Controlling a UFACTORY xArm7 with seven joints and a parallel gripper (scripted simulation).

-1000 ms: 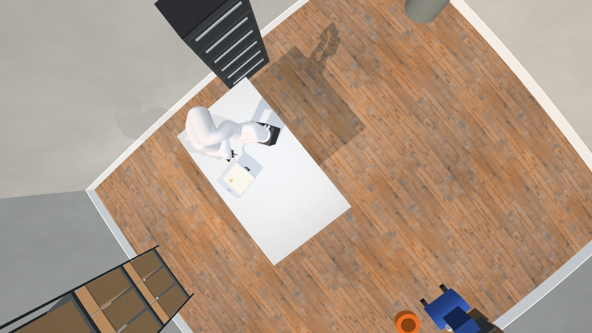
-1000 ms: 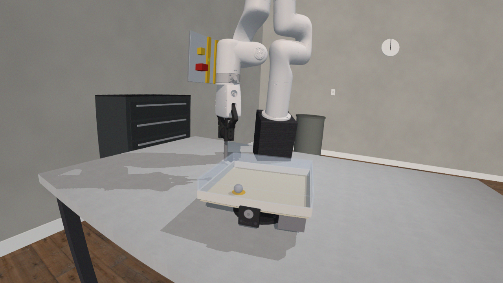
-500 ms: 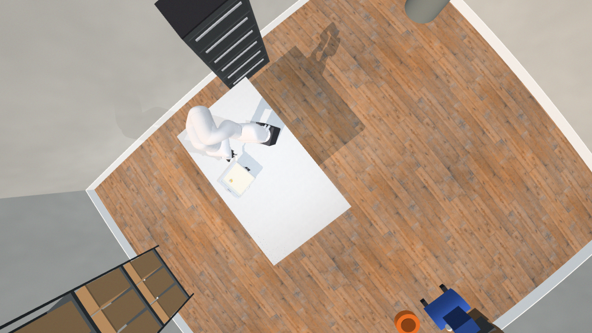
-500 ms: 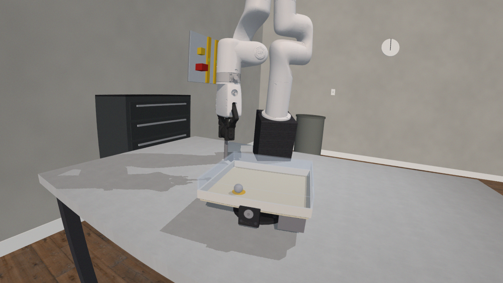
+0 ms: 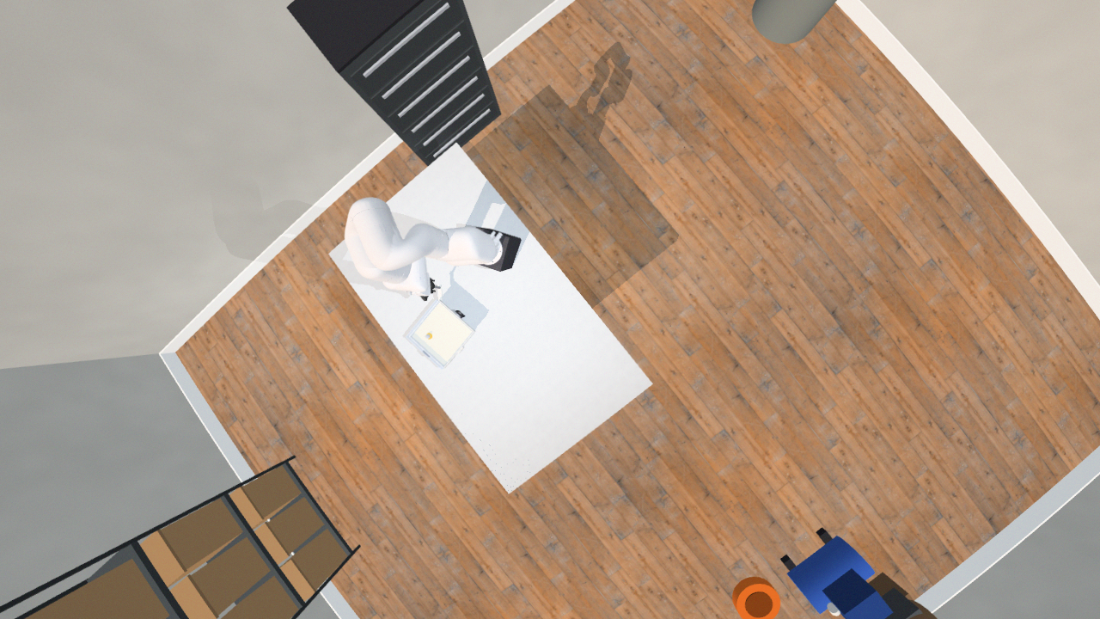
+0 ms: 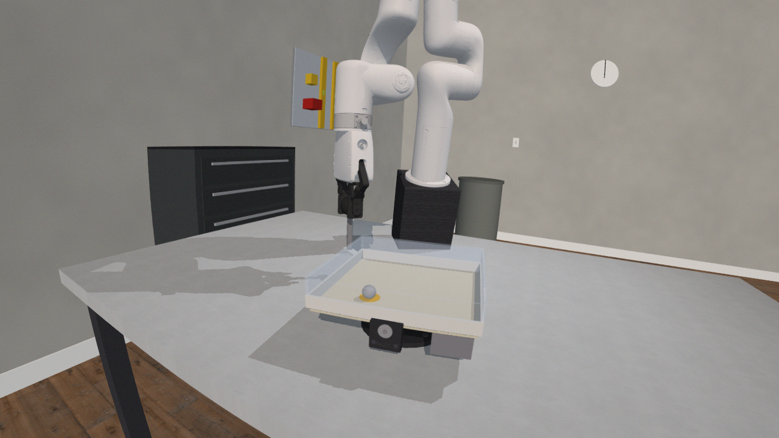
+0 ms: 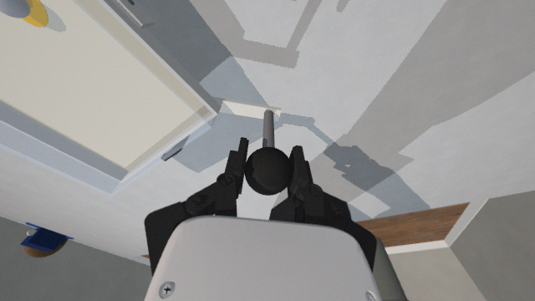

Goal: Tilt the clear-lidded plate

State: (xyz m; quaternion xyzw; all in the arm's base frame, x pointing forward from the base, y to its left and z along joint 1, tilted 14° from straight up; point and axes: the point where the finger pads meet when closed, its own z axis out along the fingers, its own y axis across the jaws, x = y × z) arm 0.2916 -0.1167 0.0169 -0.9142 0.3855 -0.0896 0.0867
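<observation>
Matt cream plate point(image 6: 419, 288) under a glossy clear lid point(image 6: 327, 261); smooth steel ball point(image 6: 369, 291); rough wood floor point(image 5: 769, 308).

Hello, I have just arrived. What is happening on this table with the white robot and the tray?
A white robot arm has its black gripper shut on the round black knob of a grey handle rod at a corner of the cream plate with a clear lid. The jaws press on both sides of the knob. Inside the plate, the small steel ball sits on the printed yellow spot. The plate looks roughly level on the grey table.
</observation>
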